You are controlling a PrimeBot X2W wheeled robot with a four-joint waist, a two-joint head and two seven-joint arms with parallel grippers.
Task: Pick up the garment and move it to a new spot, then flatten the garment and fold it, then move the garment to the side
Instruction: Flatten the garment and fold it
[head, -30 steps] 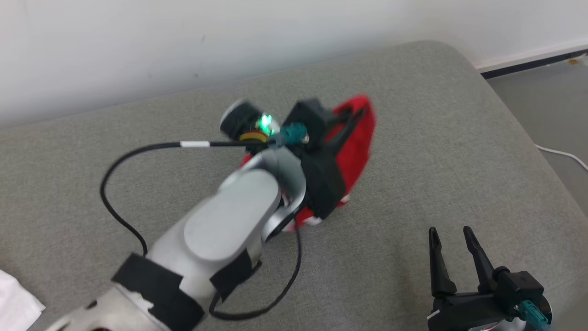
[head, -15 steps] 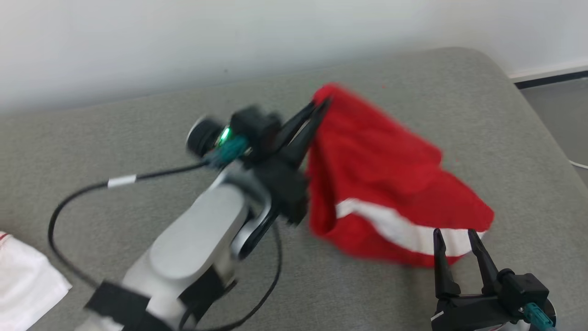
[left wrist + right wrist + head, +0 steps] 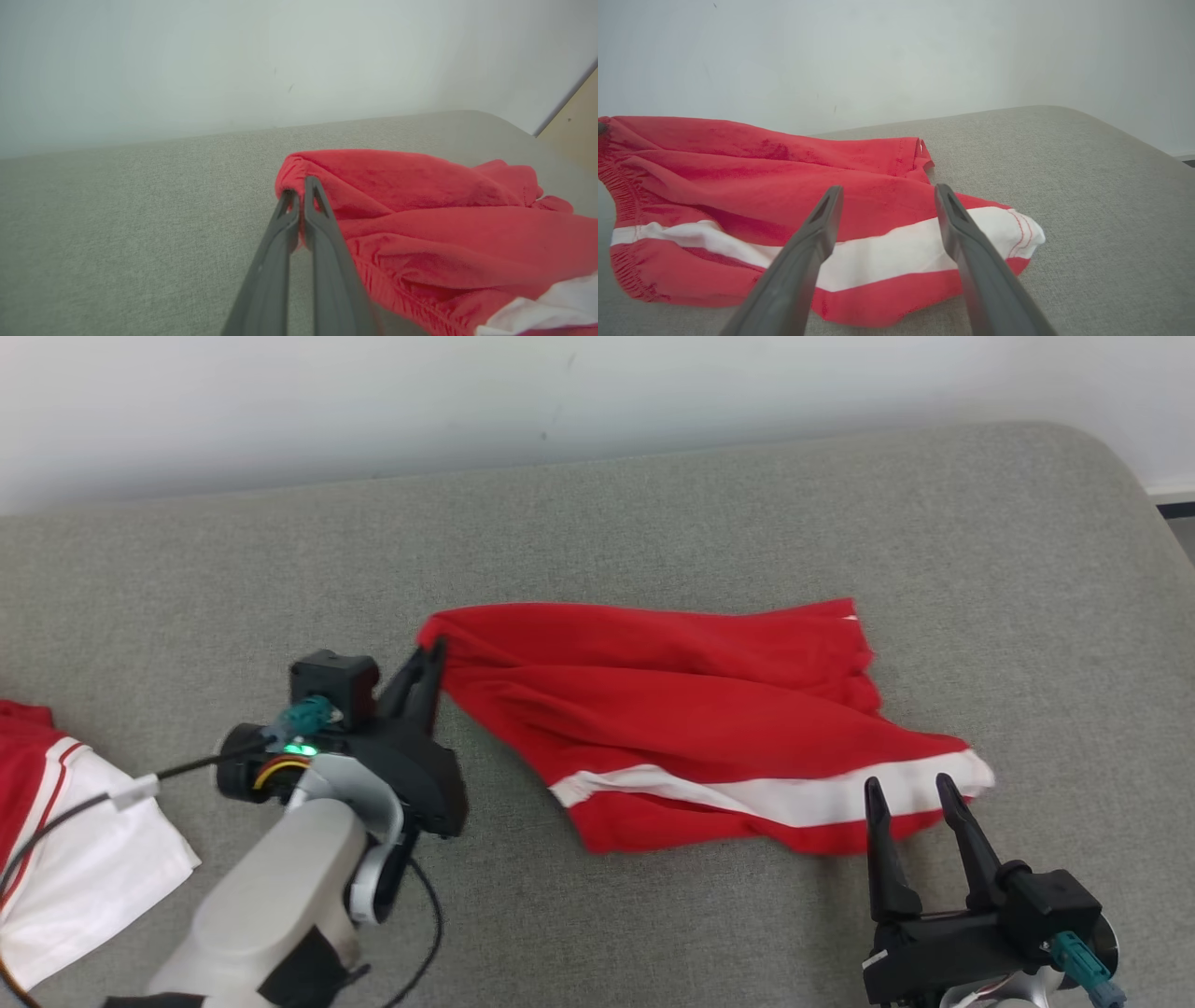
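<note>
Head view: the left gripper (image 3: 432, 653) is clamped tight on the left corner of the shorts (image 3: 709, 709), likely to tug them flat across the middle of the grey cushion (image 3: 653, 504). The right gripper (image 3: 908, 786) hovers parted and empty by their near-right hem.

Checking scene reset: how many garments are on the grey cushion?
2: red fabric shorts with a white stripe at centre; white-and-red fabric garment at left edge, partly cropped.
</note>
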